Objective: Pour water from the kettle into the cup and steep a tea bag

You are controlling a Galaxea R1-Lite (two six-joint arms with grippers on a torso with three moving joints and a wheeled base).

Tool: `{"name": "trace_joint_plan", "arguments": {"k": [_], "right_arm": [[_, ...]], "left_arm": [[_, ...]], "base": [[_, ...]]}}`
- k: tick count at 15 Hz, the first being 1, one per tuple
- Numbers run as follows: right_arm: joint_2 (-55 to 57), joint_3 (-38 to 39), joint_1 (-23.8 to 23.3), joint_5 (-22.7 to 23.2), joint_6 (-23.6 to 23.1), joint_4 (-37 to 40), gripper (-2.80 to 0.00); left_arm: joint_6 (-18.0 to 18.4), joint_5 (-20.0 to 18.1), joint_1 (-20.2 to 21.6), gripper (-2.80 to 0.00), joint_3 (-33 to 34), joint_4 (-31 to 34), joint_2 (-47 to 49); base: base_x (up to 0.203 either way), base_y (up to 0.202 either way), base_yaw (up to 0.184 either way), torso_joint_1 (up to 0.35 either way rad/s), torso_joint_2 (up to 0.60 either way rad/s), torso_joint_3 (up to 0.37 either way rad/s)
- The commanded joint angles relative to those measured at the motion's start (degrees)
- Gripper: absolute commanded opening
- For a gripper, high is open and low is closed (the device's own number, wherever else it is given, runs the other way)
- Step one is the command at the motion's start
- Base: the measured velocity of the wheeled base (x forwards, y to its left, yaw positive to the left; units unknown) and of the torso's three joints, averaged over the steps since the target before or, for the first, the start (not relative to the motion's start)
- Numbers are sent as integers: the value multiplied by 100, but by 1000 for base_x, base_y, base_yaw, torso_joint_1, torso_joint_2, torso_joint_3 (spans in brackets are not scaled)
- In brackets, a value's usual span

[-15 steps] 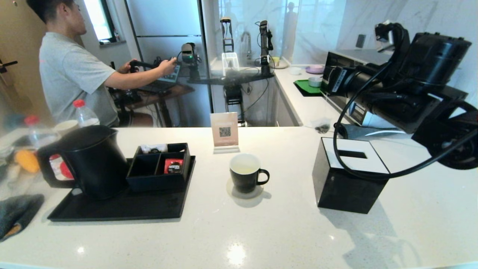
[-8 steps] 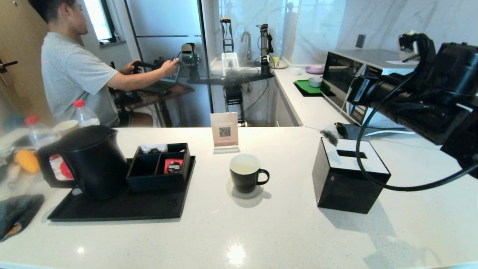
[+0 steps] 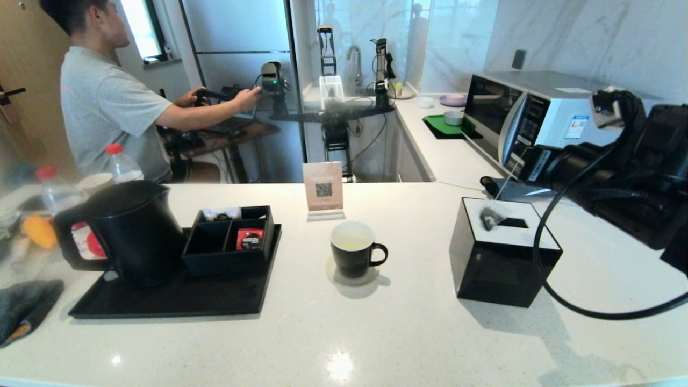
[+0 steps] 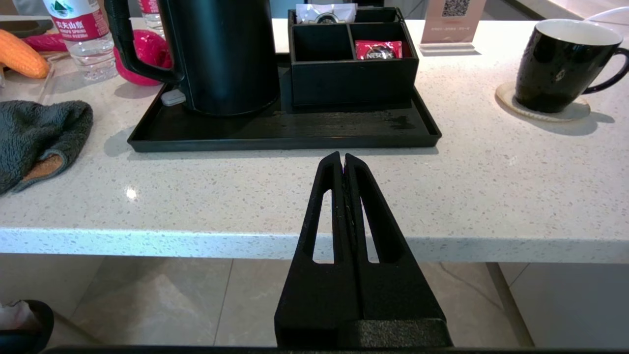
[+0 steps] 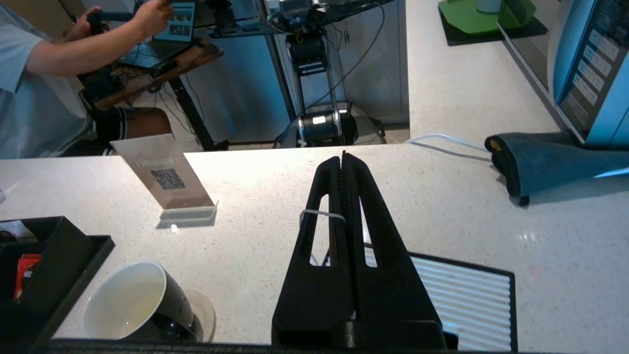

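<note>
right pincer [image 5: 344,160]: raised over the right side of the worktop [image 3: 376,333], above the tissue box [image 3: 502,252]; fingers clenched on a thin pale string [image 5: 322,214] looped across them.
tea bag [image 3: 488,217]: small dark pouch hanging on that string below the pincer, over the box's white top, well right of the cup.
cup [image 3: 352,250]: black glossy mug, white inside, ear handle to the right, on a round pale coaster [image 3: 344,275], mid worktop.
water: faint pale liquid low in the cup, hard to make out.
kettle [image 3: 134,231]: matte black, tapered, loop handle to the left, standing on a flat black tray [image 3: 177,295] at left.
organiser [image 3: 228,239]: black compartment box on the tray, just right of the kettle.
left pincer [image 4: 343,162]: parked off the near edge of the worktop, fingers pressed together, gripping nothing.
worktop surface: white speckled stone.
</note>
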Motion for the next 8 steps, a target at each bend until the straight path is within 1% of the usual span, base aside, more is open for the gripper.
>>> {"name": "trace_joint_plan", "arguments": {"k": [1,4,8], "right_arm": [[-22,536,-17,12,46,-517,-280],[-23,588,-158,23,61,-599,-280],[1,413,-539,316,56,-590,-280]], "left_arm": [[-1,3,1,-280,0,4,-2],[-1,3,1,-280,0,4,-2],[-1,3,1,-280,0,3,-2]], "base": [[0,0,0,0,0,0],[0,0,0,0,0,0],[0,0,0,0,0,0]]}}
